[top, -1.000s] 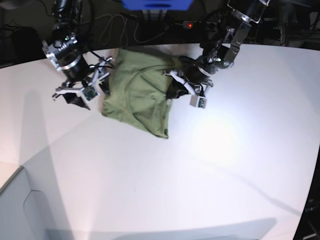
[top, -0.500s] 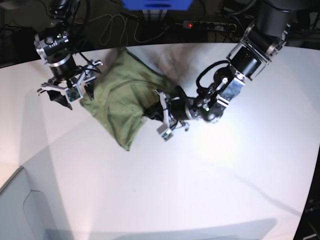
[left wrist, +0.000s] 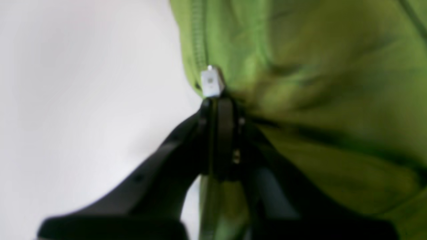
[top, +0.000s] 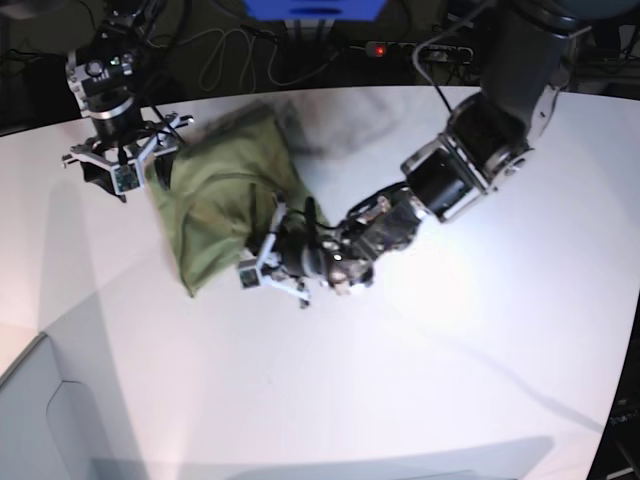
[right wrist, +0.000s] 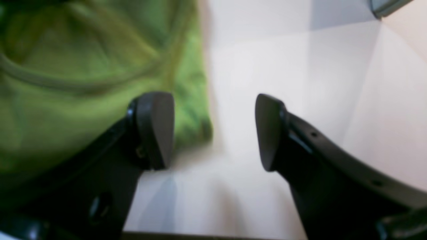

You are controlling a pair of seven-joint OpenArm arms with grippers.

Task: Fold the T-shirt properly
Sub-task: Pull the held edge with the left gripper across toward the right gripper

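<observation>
Table bears the limp, light T-shirt at its far left (best pinched at a hem), the left gripper clamped on its edge, the right gripper gaping empty beside it.

Bright overhead glare on table, wrist views blurry, bg dim

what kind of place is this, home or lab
Most likely a robotics lab: a bare white table, two robot arms working an olive T-shirt, and loose cables with a power strip behind.
</observation>
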